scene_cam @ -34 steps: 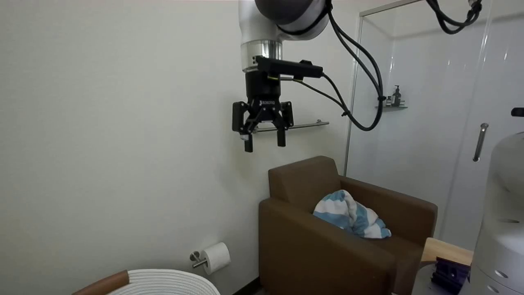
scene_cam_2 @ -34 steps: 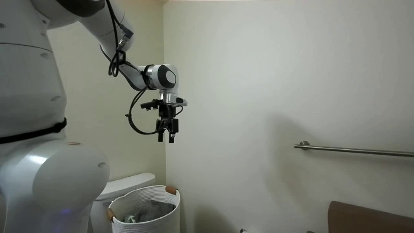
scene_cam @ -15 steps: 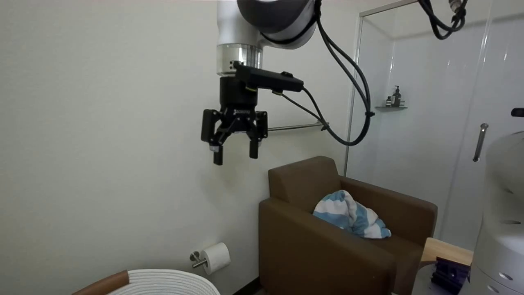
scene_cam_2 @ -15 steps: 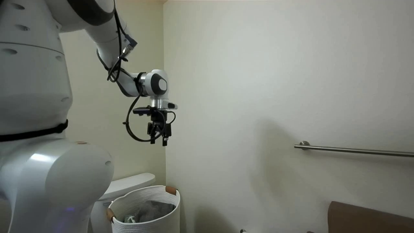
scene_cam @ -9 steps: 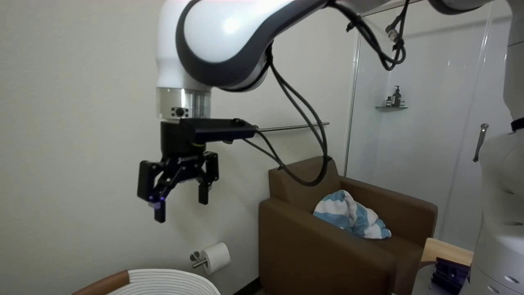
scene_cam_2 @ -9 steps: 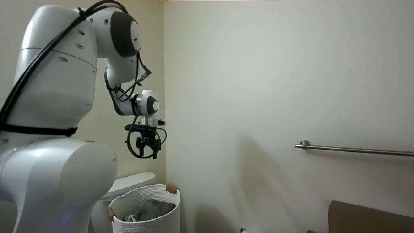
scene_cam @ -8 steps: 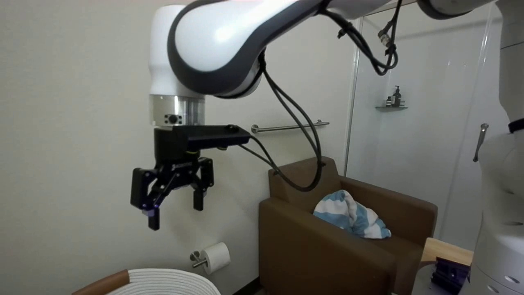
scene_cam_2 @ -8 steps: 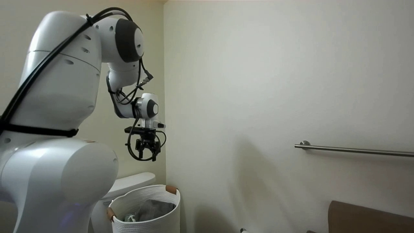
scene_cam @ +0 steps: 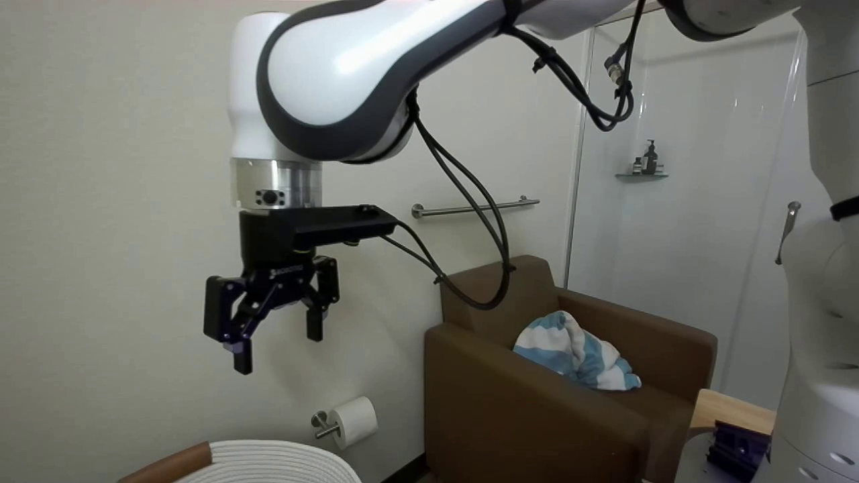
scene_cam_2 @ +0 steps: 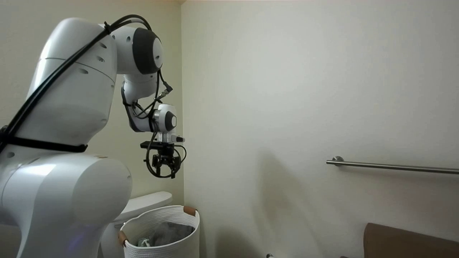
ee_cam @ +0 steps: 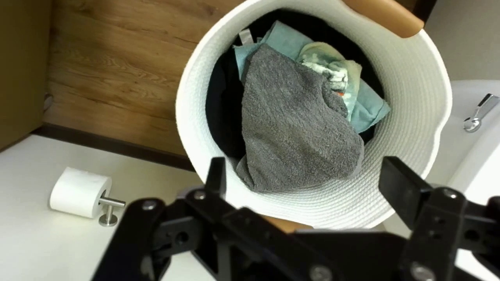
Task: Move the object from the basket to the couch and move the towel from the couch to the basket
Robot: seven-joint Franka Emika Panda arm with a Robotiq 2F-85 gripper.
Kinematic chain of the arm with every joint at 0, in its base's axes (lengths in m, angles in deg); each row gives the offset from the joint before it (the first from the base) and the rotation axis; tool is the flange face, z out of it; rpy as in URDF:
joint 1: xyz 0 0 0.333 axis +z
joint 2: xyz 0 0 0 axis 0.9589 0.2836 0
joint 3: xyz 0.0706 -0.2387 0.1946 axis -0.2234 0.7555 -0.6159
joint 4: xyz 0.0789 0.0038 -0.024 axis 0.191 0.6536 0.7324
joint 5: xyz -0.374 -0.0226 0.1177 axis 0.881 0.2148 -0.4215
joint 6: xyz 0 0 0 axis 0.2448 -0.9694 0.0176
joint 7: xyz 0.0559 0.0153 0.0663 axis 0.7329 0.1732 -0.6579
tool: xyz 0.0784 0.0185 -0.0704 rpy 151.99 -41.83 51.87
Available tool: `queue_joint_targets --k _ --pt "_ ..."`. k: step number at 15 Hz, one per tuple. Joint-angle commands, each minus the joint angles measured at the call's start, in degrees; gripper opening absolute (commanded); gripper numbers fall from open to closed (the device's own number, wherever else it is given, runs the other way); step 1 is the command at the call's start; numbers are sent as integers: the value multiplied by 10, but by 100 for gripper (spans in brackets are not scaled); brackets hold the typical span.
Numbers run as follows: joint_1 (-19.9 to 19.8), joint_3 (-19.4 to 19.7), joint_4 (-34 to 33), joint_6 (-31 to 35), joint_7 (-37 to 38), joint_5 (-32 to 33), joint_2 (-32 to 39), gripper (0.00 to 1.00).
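A white woven basket shows in both exterior views (scene_cam: pixel 268 463) (scene_cam_2: pixel 161 252) and the wrist view (ee_cam: pixel 410 74). Inside it lie a grey towel-like cloth (ee_cam: pixel 293 125), a teal cloth (ee_cam: pixel 287 39) and a crumpled pale green item (ee_cam: pixel 328 64). A blue and white striped towel (scene_cam: pixel 574 352) lies bunched on the seat of the brown couch (scene_cam: pixel 530 416). My gripper (scene_cam: pixel 278 349) is open and empty, pointing down, high above the basket; it also shows in an exterior view (scene_cam_2: pixel 165 174). In the wrist view the gripper's jaws (ee_cam: pixel 302 169) stand wide apart over the basket's near side.
A toilet paper roll (scene_cam: pixel 356 422) sticks out from the wall between basket and couch. A metal towel bar (scene_cam: pixel 470 209) is on the wall above the couch. A white toilet tank (scene_cam_2: pixel 145 204) stands beside the basket. A wooden surface (scene_cam: pixel 735 410) is near the robot base.
My open gripper has come down and across from in front of the wall near the couch to above the basket. Over the last half second it has shifted only slightly. Basket and towel are unmoved.
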Motion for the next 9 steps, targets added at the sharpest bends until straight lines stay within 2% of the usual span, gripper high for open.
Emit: queue_joint_targets --k 1,3,9 --pt "32 22 -67 -42 -13 72 31 100" --pt "42 25 -106 -35 -38 92 61 100" --pt "54 14 -191 -1 -165 43 175 100"
